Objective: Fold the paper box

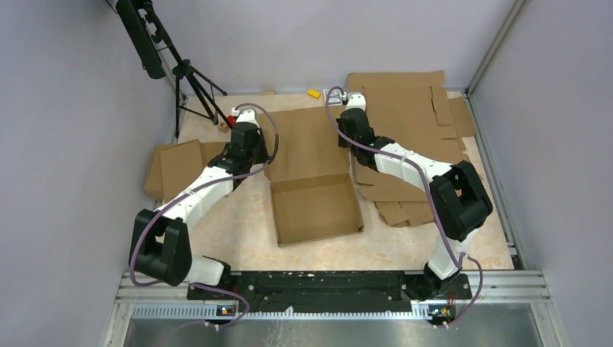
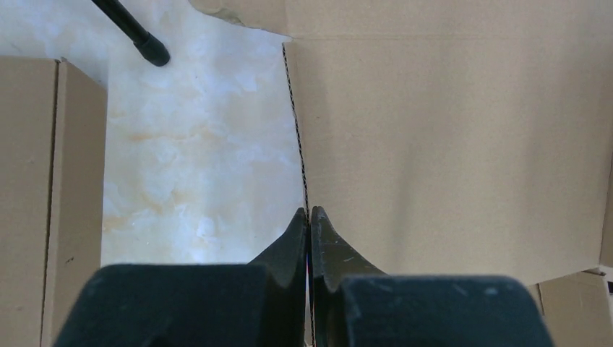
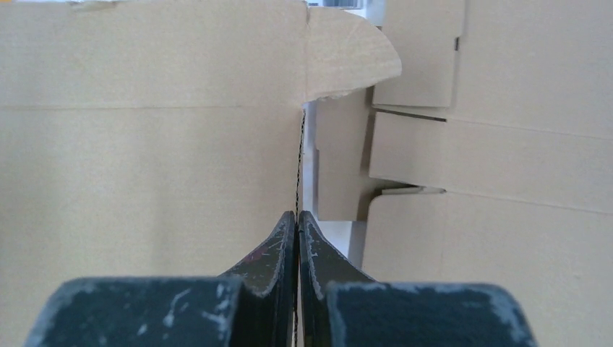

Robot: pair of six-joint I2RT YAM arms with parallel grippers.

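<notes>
1. The paper box (image 1: 315, 210) sits mid-table between the arms. Its near half is already a shallow walled tray, while the far lid panel lies open and unfolded.
2. The left gripper (image 2: 309, 213) pinches the lid's left edge and the right gripper (image 3: 297, 215) its right edge, jaws pressed tight on cardboard.
3. A pile of slotted sheets (image 1: 412, 108) lies just right of the box. Smaller cardboard pieces (image 1: 173, 166) lie left, apart. The space above the tray looks free for closing.

Lab robot cell: plain grey walls (image 1: 58, 108), aluminium frame rail (image 1: 325, 309), black tripod (image 1: 191, 79).
</notes>
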